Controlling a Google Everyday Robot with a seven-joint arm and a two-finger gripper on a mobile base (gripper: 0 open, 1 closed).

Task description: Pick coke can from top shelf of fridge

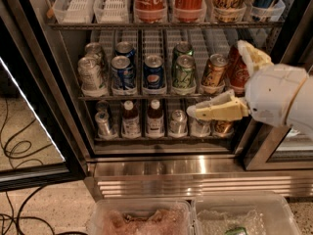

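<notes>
Bins (142,203) of clear plastic lie nearest. Beyond them we record the gripper (216,80), cream fingers (215,110) spread apart and holding nothing, before the middle racks of the fridge (171,173) (ribbed steel base below). Farthest, on the wire top shelf (161,25), the coke can (189,1) stands upright, long axis vertical, script facing us, a red twin (150,1) beside it.
</notes>
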